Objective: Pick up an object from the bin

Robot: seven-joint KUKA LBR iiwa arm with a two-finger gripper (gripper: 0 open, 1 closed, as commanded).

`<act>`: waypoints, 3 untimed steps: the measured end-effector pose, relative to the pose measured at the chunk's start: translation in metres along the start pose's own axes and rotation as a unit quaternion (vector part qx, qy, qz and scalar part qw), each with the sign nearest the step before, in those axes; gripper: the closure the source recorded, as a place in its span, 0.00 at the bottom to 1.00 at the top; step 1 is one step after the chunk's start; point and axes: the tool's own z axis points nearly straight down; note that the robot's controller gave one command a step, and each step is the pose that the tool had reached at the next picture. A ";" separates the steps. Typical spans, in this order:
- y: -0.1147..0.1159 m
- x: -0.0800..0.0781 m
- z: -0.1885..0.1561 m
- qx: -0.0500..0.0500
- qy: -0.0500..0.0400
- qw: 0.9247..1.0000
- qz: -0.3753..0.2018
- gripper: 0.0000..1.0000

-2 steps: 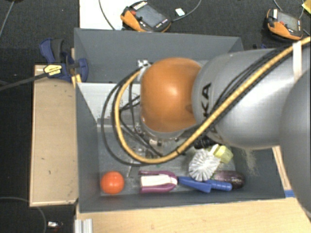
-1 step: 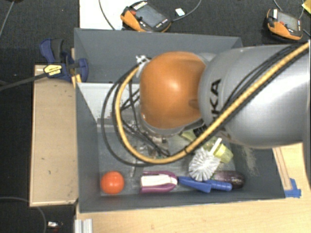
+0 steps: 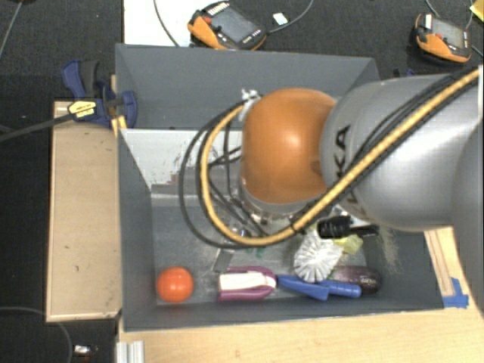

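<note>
The arm (image 3: 408,157) reached into the bin (image 3: 136,225) from the right. Its orange cover (image 3: 283,146) hung over the middle of the floor, with black and yellow cables (image 3: 206,203) looped at its left. The tool (image 3: 246,221) sat under that cover, above the floor just behind a row of things. Whether it was spread or pressed together could not be told.

The things lay in a line along the near wall. An orange ball (image 3: 175,284) lay at the left, apart from the rest. Next came a purple and white piece (image 3: 247,283), and just beside it a blue-handled brush (image 3: 316,257) with white bristles. A dark purple item (image 3: 363,280) lay at the right end. The brush head and the purple and white piece lay nearest the tool. A black part (image 3: 333,228) and something pale yellow (image 3: 349,242) showed just behind the brush, under the arm.
</note>
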 end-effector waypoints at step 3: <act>0.000 -0.011 0.000 -0.003 -0.002 0.997 -0.080 0.00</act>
